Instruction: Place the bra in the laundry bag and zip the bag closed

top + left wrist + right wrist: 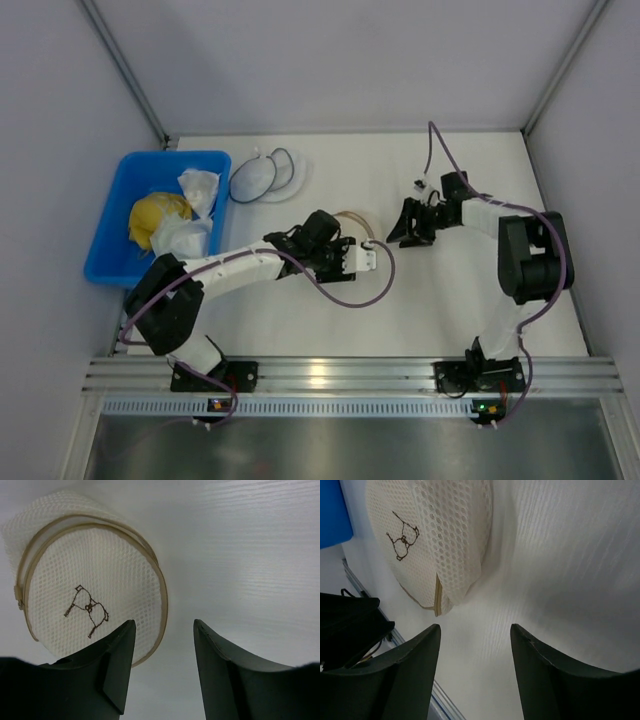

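The laundry bag [90, 580], a round white mesh pouch with a tan rim and a small brown stitched motif, lies on the white table. It looks puffed up in the right wrist view [435, 535], and in the top view [350, 220] the left arm half covers it. I cannot make out the bra in any view. My left gripper [164, 622] is open over bare table at the bag's edge, its left finger overlapping the rim. My right gripper [475, 626] is open a little short of the bag, with nothing between its fingers. In the top view the left gripper [368, 256] and right gripper [405, 232] face each other.
A blue bin [110, 250] at the left holds a yellow bundle [155, 218] and crumpled white cloth [197, 190]. A round mesh pouch with a black rim [262, 175] lies by the bin's back right corner. A purple cable [350, 300] loops above the table near the left gripper.
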Controlling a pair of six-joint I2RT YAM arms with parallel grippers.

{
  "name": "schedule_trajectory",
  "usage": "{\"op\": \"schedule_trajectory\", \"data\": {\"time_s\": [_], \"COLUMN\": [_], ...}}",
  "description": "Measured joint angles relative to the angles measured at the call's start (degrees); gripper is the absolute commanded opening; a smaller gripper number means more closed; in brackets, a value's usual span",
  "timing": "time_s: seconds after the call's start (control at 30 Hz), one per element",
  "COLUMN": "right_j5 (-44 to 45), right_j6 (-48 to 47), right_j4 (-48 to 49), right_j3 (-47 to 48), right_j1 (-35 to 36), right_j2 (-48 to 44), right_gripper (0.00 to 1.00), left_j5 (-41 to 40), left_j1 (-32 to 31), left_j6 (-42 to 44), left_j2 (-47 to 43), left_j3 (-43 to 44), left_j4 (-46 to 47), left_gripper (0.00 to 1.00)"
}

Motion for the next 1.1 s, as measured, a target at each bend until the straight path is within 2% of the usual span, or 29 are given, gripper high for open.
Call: {"op": "schedule_trajectory", "data": {"time_s": [0.3,0.47,0.5,0.53,0.63,0.67,0.73,0.77,1.1], "right_j5": [-0.6,-1.5,-1.6,-1.6,-1.6,-1.6,-1.6,-1.6,-1.3], "right_j6": [3.5,4.9,4.9,5.0,5.2,5.1,5.0,5.1,4.9], "right_j4": [3.1,4.7,5.0,5.2,5.5,5.7,6.1,6.1,6.1], "right_j3": [1.3,2.1,2.2,2.2,2.7,2.9,3.3,3.3,3.5], "right_j1": [1.0,2.2,2.6,3.0,4.3,4.6,5.0,5.1,5.0], "right_j2": [4.0,5.9,6.3,6.5,7.3,7.5,7.7,7.7,7.8], "right_gripper": [0.58,0.53,0.51,0.49,0.31,0.19,0.09,0.0,0.0], "left_j5": [-0.7,-2.3,-2.7,-3.0,-3.6,-3.7,-3.8,-3.8,-4.0], "left_j1": [-1.8,-2.4,-2.5,-2.5,-2.4,-2.4,-2.5,-2.5,-2.4], "left_j6": [5.2,6.4,6.6,6.5,6.0,5.7,4.8,4.5,-4.2], "left_j2": [5.5,9.3,9.8,10.1,10.4,10.4,10.3,10.1,0.9], "left_j3": [-0.3,-0.3,-0.3,-0.3,-0.3,-0.2,-0.2,-0.2,-0.3], "left_j4": [4.9,6.0,6.1,6.2,6.7,6.8,6.8,6.8,5.7], "left_gripper": [0.53,0.44,0.33,0.28,0.04,0.0,0.0,0.0,0.0]}}
